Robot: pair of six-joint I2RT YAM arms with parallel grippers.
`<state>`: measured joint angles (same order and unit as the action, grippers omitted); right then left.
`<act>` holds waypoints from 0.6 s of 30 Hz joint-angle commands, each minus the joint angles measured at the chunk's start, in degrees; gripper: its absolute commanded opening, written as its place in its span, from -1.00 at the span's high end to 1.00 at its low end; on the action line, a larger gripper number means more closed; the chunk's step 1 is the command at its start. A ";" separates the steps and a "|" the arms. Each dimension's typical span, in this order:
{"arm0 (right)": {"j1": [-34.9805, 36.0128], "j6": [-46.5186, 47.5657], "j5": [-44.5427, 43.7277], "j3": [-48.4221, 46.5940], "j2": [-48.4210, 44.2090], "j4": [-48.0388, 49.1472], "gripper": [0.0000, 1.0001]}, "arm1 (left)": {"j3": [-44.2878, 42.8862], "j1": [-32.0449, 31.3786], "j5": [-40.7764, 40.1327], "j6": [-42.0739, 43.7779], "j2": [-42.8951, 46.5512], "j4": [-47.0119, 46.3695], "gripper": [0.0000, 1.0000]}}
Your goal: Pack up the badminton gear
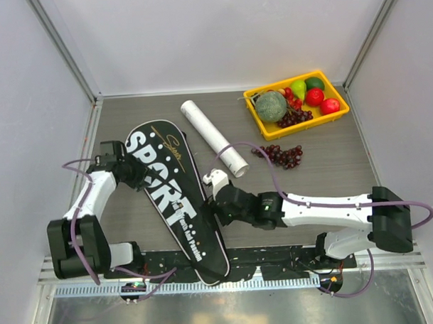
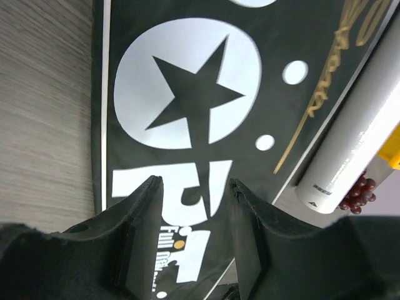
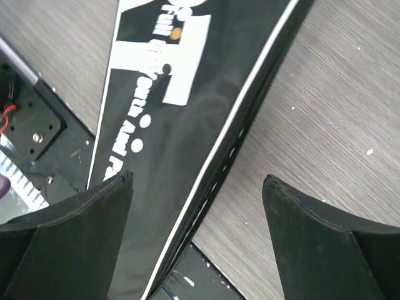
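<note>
The black racket-shaped bag (image 1: pixel 176 199) lettered "SPORT" lies flat and slantwise, its wide end far left and its narrow end over the front rail. The long white tube (image 1: pixel 214 137) lies just right of the wide end. My left gripper (image 1: pixel 136 173) is open and empty over the bag's lettering (image 2: pixel 181 94), with the tube (image 2: pixel 353 147) beside it. My right gripper (image 1: pixel 216 203) is wide open and empty, straddling the bag's zipped right edge (image 3: pixel 225 150) near its narrow end. No rackets or shuttlecocks are in view.
A yellow tray (image 1: pixel 257 116) of fruit stands at the far right. A dark red grape bunch (image 1: pixel 280 156) lies loose on the table in front of it, close to the tube's near end. The black mounting rail (image 1: pixel 277 256) runs along the front edge.
</note>
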<state>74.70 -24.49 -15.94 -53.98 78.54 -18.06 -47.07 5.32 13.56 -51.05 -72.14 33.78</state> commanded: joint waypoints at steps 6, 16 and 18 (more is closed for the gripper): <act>-12.38 -12.68 18.13 9.95 3.18 27.03 -0.86 | 1.99 -0.75 9.65 0.59 -16.00 -11.91 0.16; -18.18 -18.84 23.59 6.70 19.79 39.06 -0.93 | 1.98 -0.75 7.09 3.85 -17.77 -10.14 0.26; -18.45 -19.71 23.85 5.64 22.16 41.08 -0.93 | 1.81 -0.58 7.44 3.76 -18.21 -9.79 0.27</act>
<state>57.01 -41.12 5.69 -44.84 96.99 15.44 -44.97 4.93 22.17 -49.25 -89.47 25.04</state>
